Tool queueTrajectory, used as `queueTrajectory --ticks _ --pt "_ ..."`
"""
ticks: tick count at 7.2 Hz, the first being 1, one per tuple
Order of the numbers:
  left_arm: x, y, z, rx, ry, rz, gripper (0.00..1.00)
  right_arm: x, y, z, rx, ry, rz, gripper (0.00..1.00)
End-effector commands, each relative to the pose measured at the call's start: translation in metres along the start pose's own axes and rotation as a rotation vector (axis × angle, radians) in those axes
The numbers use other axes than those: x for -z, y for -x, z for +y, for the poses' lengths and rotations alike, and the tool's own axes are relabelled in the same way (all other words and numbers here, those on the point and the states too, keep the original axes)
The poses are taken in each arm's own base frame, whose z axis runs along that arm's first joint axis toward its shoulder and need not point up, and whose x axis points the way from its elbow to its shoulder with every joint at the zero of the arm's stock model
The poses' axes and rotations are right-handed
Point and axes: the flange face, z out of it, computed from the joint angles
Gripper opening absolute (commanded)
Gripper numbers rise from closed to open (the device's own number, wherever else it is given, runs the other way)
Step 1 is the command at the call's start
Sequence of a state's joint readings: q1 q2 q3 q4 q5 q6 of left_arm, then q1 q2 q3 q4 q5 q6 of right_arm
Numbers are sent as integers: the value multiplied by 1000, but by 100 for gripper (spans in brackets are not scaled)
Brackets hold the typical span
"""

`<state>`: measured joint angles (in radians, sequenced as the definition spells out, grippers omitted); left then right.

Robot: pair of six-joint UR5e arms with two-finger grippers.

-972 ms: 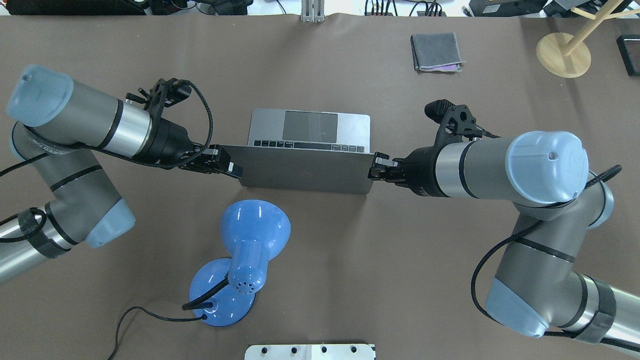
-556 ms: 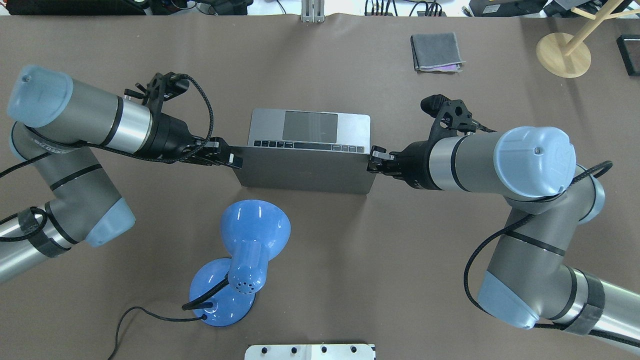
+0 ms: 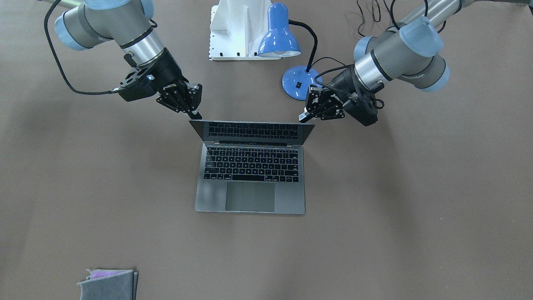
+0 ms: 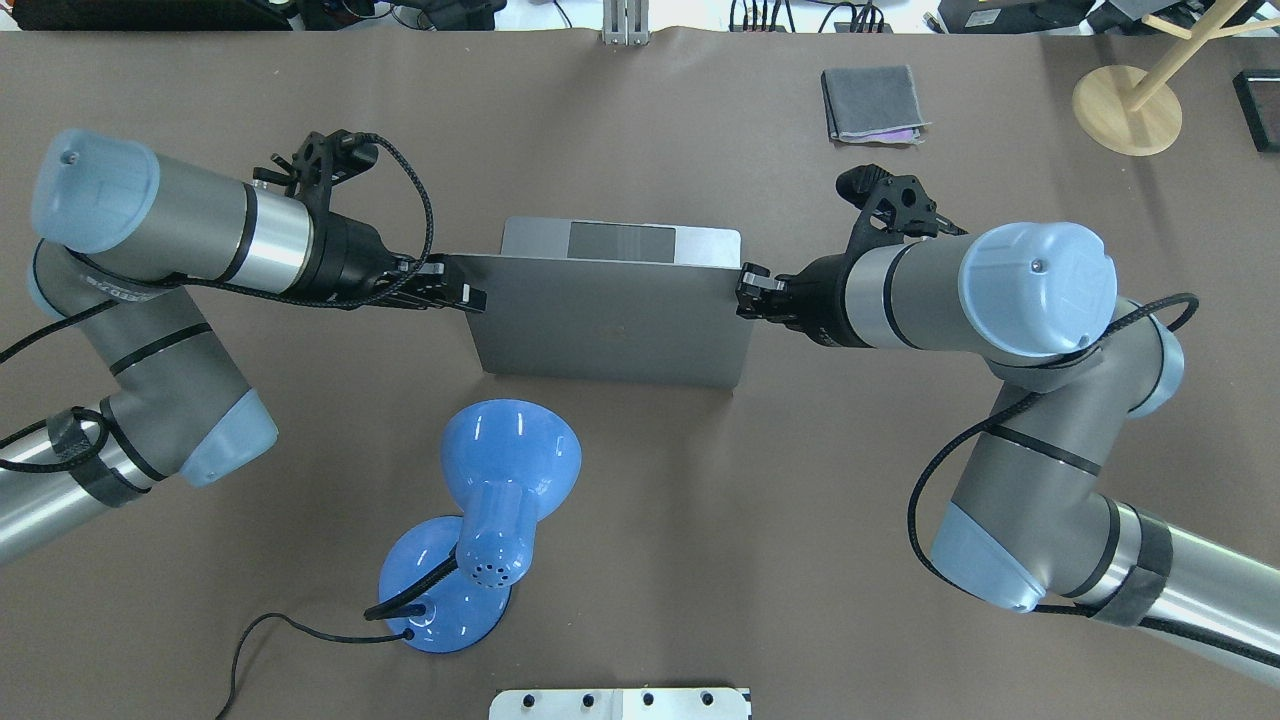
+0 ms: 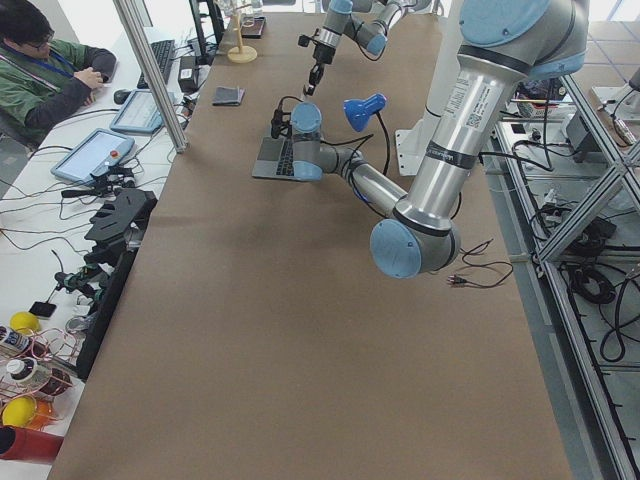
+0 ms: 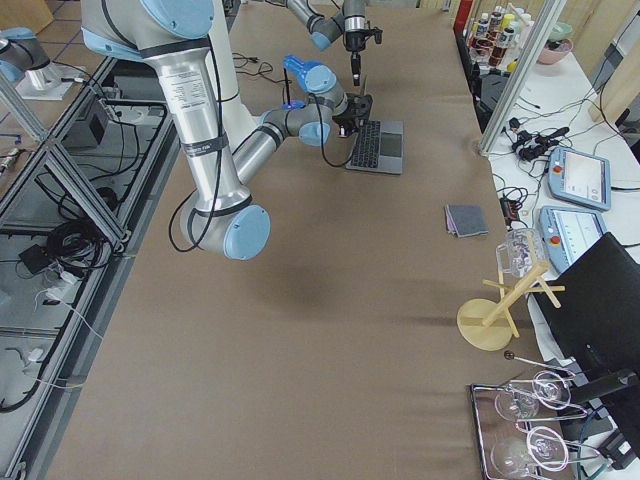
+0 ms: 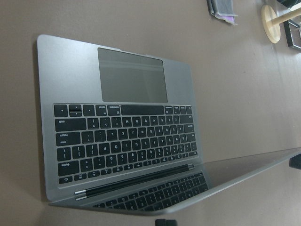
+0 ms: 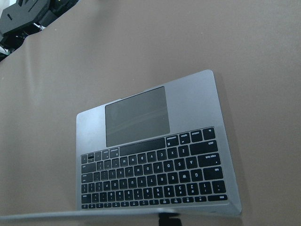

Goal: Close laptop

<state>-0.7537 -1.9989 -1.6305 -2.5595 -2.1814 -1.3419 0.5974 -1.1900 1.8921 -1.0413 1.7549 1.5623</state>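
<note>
The space-grey laptop (image 4: 610, 322) lies mid-table with its trackpad away from me. Its lid leans forward over the black keyboard (image 3: 251, 164), half lowered. My left gripper (image 4: 468, 296) is shut, its tip against the lid's top left corner; it is on the right in the front-facing view (image 3: 307, 115). My right gripper (image 4: 746, 291) is shut and rests against the top right corner, on the left in that view (image 3: 194, 113). Both wrist views look under the lid at the keyboard (image 7: 124, 143) (image 8: 150, 181).
A blue desk lamp (image 4: 498, 492) with its cable stands just behind the laptop on my side. A folded grey cloth (image 4: 872, 103) and a wooden stand (image 4: 1127, 108) are at the far right. A white base plate (image 4: 620, 703) is at the near edge.
The lid has tipped further forward and now hides the keyboard from above. Both grippers have moved away from me with the lid's top corners.
</note>
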Motion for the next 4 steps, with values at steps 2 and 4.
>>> queueTrajectory --ticks 2,4 --pt "-31 5 -29 18 -62 -47 0 -44 3 -31 -17 -36 55 0" --pt "-58 15 -52 31 -113 -98 0 -73 4 -41 -21 -74 92 0"
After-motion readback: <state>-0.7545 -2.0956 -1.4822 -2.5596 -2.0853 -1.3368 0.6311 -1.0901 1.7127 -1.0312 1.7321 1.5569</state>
